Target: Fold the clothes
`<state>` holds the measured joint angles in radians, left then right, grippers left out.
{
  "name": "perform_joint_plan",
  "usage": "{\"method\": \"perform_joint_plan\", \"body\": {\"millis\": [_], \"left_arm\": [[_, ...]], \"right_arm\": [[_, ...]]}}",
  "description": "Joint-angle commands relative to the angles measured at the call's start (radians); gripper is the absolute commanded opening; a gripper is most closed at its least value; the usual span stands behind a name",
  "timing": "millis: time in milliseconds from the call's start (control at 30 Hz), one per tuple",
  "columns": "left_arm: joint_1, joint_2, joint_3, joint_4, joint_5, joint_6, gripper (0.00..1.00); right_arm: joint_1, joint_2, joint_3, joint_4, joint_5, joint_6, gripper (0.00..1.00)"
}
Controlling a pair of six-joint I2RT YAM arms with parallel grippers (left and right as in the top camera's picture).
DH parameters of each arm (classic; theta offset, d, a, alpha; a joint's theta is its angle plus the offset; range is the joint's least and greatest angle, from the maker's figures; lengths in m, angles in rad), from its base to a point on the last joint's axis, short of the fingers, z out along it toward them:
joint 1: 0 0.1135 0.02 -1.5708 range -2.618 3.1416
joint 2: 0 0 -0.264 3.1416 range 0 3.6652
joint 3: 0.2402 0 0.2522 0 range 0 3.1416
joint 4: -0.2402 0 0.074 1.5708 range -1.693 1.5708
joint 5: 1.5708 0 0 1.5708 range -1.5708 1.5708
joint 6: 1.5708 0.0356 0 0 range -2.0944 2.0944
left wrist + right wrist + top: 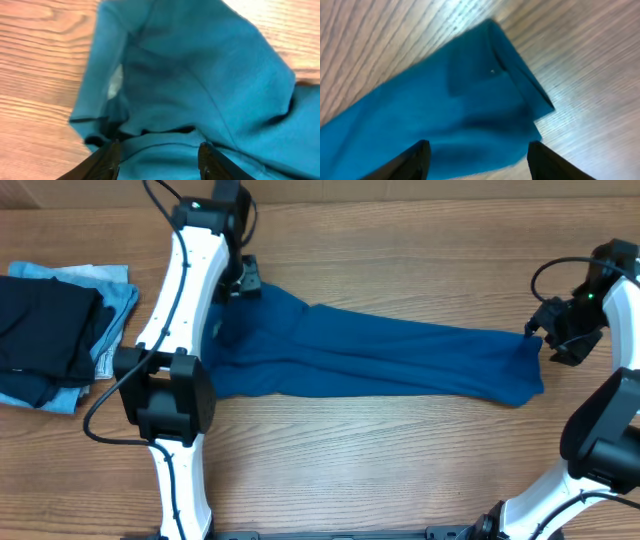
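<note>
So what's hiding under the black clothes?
A pale blue garment lies under the black garment; its edges peek out around it. Its middle is covered, so anything else beneath cannot be seen.

Wood table (400, 450) is carrying a blue shirt (400, 360), lying stretched out lengthwise across the mid, w/ long folds. Well left of shirt, a folded black garment (45, 330) is resting atop a folded pale-blue garment (115, 305).
</note>
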<state>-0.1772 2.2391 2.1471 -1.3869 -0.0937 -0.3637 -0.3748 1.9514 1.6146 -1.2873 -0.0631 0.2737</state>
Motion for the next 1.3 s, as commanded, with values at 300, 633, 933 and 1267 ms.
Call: {"method": "perform_joint_plan", "body": {"millis": [300,633,933,1267], "left_arm": [[-0.008,-0.002,-0.052,0.053,0.004,0.028,0.55],[-0.006,-0.002,-0.052,0.038,-0.025,0.035,0.55],[-0.006,-0.002,-0.052,0.037,-0.026,0.035,0.55],[-0.006,-0.002,-0.052,0.037,-0.048,0.035,0.56]], "right_arm": [[0.014,-0.016,-0.188,0.343,0.005,-0.248,0.53],[0.013,-0.014,-0.189,0.359,0.077,-0.249,0.5],[0.013,-0.007,-0.207,0.371,0.077,-0.248,0.41],[0.012,-0.007,-0.285,0.491,0.076,-0.248,0.05]]}}
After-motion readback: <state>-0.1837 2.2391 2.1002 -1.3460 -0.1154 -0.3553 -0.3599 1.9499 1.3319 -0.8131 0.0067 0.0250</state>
